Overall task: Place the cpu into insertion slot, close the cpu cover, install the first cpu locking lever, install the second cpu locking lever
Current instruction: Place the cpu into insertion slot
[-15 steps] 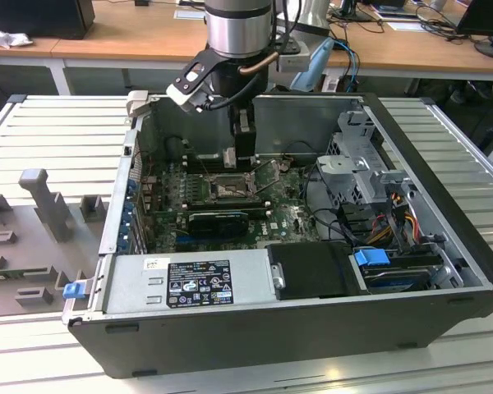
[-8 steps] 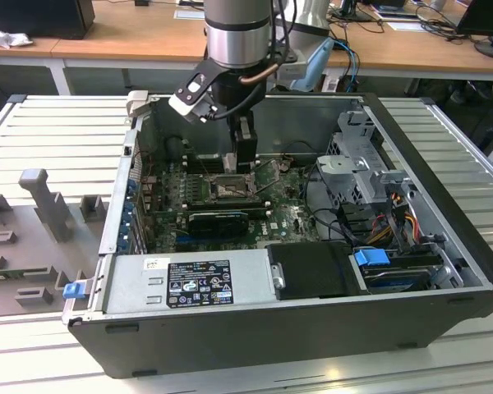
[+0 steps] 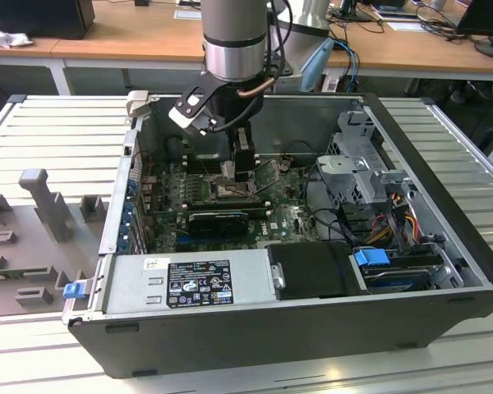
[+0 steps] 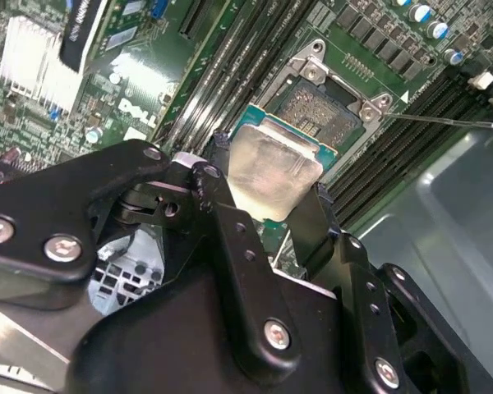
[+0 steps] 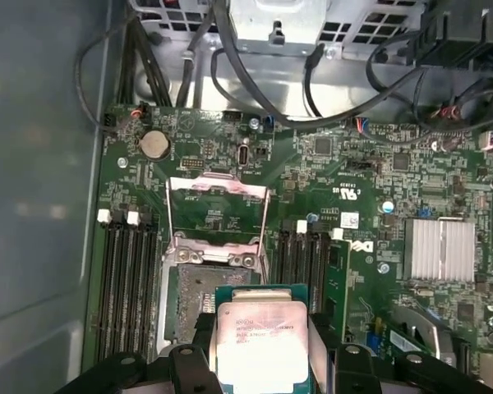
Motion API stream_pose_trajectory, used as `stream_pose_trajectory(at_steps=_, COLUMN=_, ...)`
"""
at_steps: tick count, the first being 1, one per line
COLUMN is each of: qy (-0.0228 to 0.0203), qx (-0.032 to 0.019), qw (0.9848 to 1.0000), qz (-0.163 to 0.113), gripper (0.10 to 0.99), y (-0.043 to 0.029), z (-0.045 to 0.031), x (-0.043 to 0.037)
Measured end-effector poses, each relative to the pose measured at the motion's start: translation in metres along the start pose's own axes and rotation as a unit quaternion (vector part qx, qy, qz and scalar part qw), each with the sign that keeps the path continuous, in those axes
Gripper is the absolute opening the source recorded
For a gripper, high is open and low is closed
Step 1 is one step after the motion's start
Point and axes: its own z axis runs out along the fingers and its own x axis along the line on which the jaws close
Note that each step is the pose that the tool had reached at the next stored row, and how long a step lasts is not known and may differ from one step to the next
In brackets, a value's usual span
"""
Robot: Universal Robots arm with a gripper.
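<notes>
- One gripper (image 4: 269, 182) is seen in the second wrist view, its two black fingers (image 4: 223, 215) set wide apart against opposite edges of a single chip.
- One cpu (image 4: 275, 164) is held between those fingers, its pale silvery top facing the cameras and a green border showing at its edges.
- One insertion slot (image 5: 204, 297) is seen on the green motherboard (image 5: 345, 176) in the first wrist view, with a dark centre left uncovered.
- The cpu is held above the slot and partly over one edge of it. It is not seated in the slot.
- One cpu cover (image 5: 218, 184) is swung open and stands raised at the far side of the slot. Green board is seen through its window.
- One thin metal rod (image 4: 444, 121) is seen reaching away from a corner of the socket frame in the second wrist view.
- Two banks of long black memory slots (image 5: 127, 279) are laid out, one on each side of the socket.
- One finned silver heatsink (image 5: 440, 248) and one round coin cell (image 5: 154, 144) are mounted elsewhere on the board.
- In the exterior view, one open computer case (image 3: 271, 328) is laid on a slatted metal table (image 3: 33, 123), and the arm is lowered into it over the board.
</notes>
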Motion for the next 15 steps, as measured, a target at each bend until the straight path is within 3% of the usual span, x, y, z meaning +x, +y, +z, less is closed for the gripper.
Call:
stream_pose_trajectory(at_steps=6, qy=-0.0003, qx=0.0, qw=1.0, qz=0.004, gripper=0.533, y=-0.0035, z=0.0165, x=0.0069)
stream_pose_trajectory(at_steps=15, qy=-0.0014, qx=0.0006, qw=0.9999, qz=0.017, gripper=0.533, y=-0.0048, z=0.0308, x=0.0133)
